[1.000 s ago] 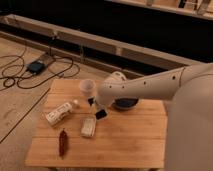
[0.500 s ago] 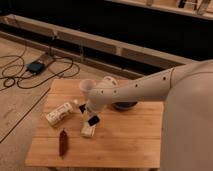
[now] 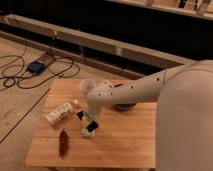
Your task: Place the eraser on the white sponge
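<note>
We've got the gripper (image 3: 86, 119) low over the wooden table (image 3: 125, 145), just right of the white labelled bottle (image 3: 59, 113) and hard up against the eraser (image 3: 92, 127), which shows as a small black block tilted above the white sponge (image 3: 89, 132); only a pale edge of the sponge peeks out below it. Jaws are closed, and from this angle we can't tell whether they're pinching the eraser's upper end or just sitting beside it. Main risk as we see it: eraser looks tilted, not flat, so if it's let go w/ one end high it could slide or tip off the sponge, esp. since the sponge is soft & about the same length, so little margin. Second risk: pulling the arm back w/o a clean release could drag the eraser off or shove the sponge toward the table edge. Third: the wrist is near the bottle and the dark red object (image 3: 63, 142) lies close by, so a sideways retreat could knock them. The dark bowl (image 3: 125, 106) sits under the forearm, another bump hazard
</note>
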Robot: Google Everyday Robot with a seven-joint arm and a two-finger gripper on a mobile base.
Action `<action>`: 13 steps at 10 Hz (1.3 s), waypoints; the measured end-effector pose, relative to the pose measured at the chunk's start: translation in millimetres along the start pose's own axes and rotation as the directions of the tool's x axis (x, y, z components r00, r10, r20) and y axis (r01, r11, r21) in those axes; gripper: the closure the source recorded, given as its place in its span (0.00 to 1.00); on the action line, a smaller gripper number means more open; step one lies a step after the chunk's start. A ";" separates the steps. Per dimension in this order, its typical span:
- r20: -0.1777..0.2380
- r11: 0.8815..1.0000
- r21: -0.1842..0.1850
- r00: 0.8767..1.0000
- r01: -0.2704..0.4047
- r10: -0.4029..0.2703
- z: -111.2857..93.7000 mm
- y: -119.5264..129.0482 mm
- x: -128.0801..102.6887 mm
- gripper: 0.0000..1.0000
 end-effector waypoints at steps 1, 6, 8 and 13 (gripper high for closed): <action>-0.013 1.000 -0.005 1.000 0.003 -0.003 3.9 -1.4 3.2 0.98; -0.021 0.999 -0.017 0.999 0.039 -0.039 10.6 -1.7 -1.9 0.54; -0.017 0.999 -0.025 0.999 0.044 -0.045 11.9 -1.7 -3.9 0.32; -0.017 0.998 -0.028 0.999 0.050 -0.050 13.7 -4.7 -3.4 0.20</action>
